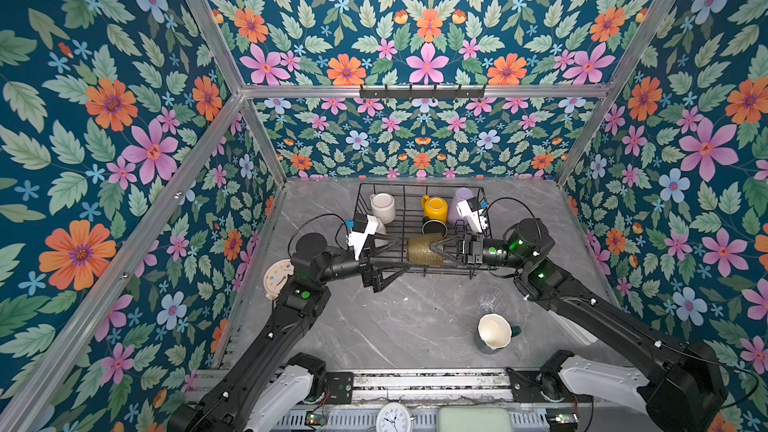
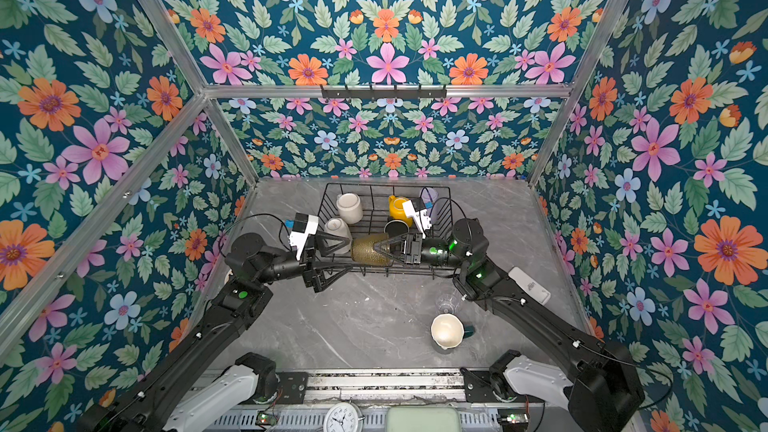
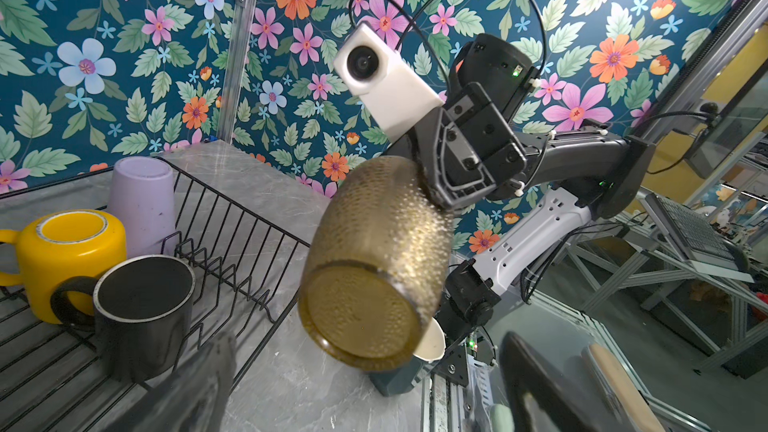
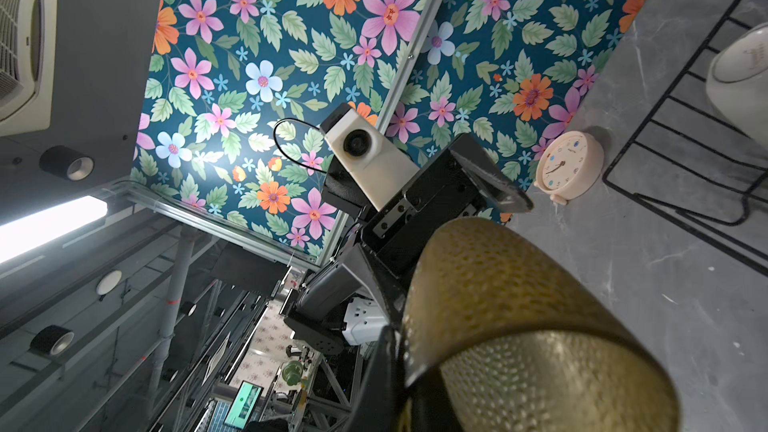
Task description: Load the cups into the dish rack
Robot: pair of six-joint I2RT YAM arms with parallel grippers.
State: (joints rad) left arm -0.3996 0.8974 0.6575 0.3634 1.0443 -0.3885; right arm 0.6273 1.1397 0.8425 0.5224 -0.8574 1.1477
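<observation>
Two grippers face each other over the front part of the dish rack. Your right gripper is clamped on the rim of the amber glass. The glass hangs on its side above the rack wires, its base pointing at your left gripper. That left gripper has its jaws spread wide and holds nothing. The glass's base is just beside its fingertips; whether they touch, I cannot tell.

Just beyond the right gripper, deeper in the rack, sits the black mug. Past it is the yellow mug, with the lilac tumbler beside it; all three are upside down. Beyond the left gripper you have the white mug and the cream mug, also in the rack. Behind the right gripper, toward the arm bases, the clear glass and the teal mug rest on the table, outside the rack.
</observation>
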